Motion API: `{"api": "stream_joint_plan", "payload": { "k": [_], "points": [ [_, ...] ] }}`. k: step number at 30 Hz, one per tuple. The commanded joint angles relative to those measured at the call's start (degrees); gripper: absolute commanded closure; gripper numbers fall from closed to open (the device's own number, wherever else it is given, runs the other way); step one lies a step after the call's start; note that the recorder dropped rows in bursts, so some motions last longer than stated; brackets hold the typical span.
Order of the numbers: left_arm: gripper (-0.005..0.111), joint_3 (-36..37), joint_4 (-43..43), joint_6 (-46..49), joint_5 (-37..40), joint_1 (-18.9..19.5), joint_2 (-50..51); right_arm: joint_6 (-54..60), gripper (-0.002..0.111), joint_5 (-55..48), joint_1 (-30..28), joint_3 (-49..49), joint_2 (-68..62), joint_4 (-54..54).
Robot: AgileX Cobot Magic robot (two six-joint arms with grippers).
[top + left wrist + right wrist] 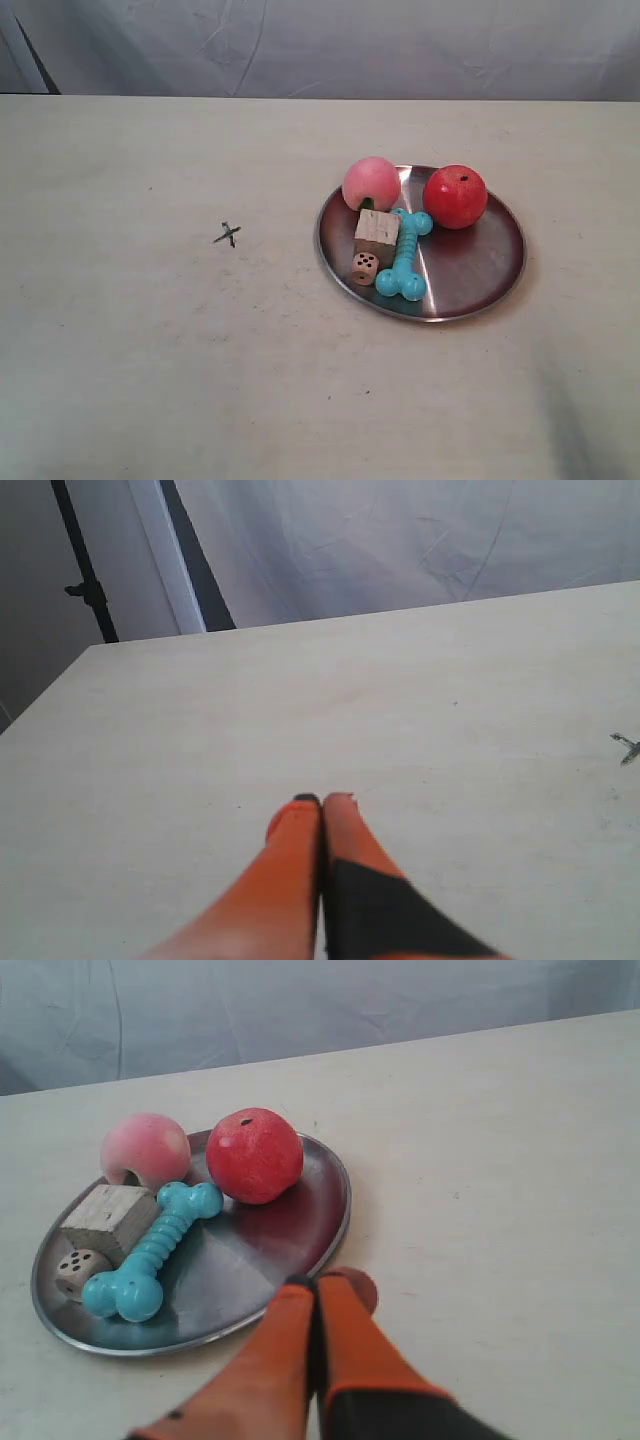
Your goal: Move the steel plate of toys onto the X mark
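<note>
The steel plate (470, 270) (240, 1270) lies on the pale table, right of centre in the exterior view. On it rest a red apple (455, 196) (255, 1155), a pink peach (371, 183) (145, 1150), a turquoise bone (404, 255) (150, 1252), a wooden cube (377, 234) (108, 1220) and a brown die (365, 267) (82, 1271). The X mark (228, 235) (626, 747) is drawn to the plate's left. My right gripper (318, 1282) is shut with nothing in it, its tips high above the table and short of the plate. My left gripper (322, 800) is shut over bare table. Neither arm appears in the exterior view.
A wrinkled grey cloth backdrop (330, 45) hangs behind the table's far edge. A dark stand pole (85, 565) is beyond the table corner in the left wrist view.
</note>
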State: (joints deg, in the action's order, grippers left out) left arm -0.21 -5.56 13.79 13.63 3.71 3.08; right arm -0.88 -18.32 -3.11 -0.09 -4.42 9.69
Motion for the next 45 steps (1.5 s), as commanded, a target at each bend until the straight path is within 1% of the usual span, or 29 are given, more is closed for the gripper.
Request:
{"api": "stream_joint_plan", "payload": {
  "k": [1, 9, 12, 14, 17, 21, 23, 25, 28, 31, 45],
  "points": [
    [0.106, 0.21, 0.22, -0.40, 0.10, -0.43, -0.48, 0.20, 0.107, 0.49, -0.26, 0.09, 0.27, 0.00],
    [0.106, 0.21, 0.22, -0.40, 0.10, -0.43, -0.48, 0.20, 0.107, 0.61, -0.26, 0.09, 0.27, -0.40],
    [0.106, 0.21, 0.22, -0.40, 0.10, -0.43, -0.48, 0.20, 0.107, 2.68, -0.26, 0.09, 0.27, -1.16],
    [0.106, 0.21, 0.22, -0.40, 0.10, -0.43, -0.48, 0.20, 0.107, 4.75, -0.26, 0.09, 0.27, 1.11],
    [0.106, 0.21, 0.75, -0.23, 0.10, -0.43, -0.48, -0.06, 0.107, 8.52, -0.26, 0.09, 0.27, 11.20],
    [0.106, 0.21, 6.78, -0.23, 0.10, -0.43, -0.48, -0.33, 0.107, 11.51, -0.26, 0.09, 0.27, 32.42],
    [0.106, 0.21, 9.41, -0.23, 0.10, -0.43, -0.48, -0.33, 0.107, 11.52, -0.26, 0.09, 0.27, 39.00],
    [0.106, 0.21, 10.80, -0.23, -0.02, -0.43, -0.48, -0.33, 0.107, 11.26, -0.26, 0.09, 0.27, 42.36],
    [0.106, 0.21, 14.89, -0.01, -0.72, -0.43, -0.48, -0.33, 0.107, 11.26, -0.26, 0.09, 0.27, 42.62],
    [0.106, 0.21, 19.85, 0.10, -3.59, -0.43, -0.48, -0.33, 0.107, 11.26, -0.26, 0.09, 0.27, 42.74],
    [0.106, 0.21, 22.11, 0.33, -19.43, -0.43, -0.48, -0.33, 0.107, 11.16, 1.93, 0.09, 0.27, 42.90]
  ]
}}
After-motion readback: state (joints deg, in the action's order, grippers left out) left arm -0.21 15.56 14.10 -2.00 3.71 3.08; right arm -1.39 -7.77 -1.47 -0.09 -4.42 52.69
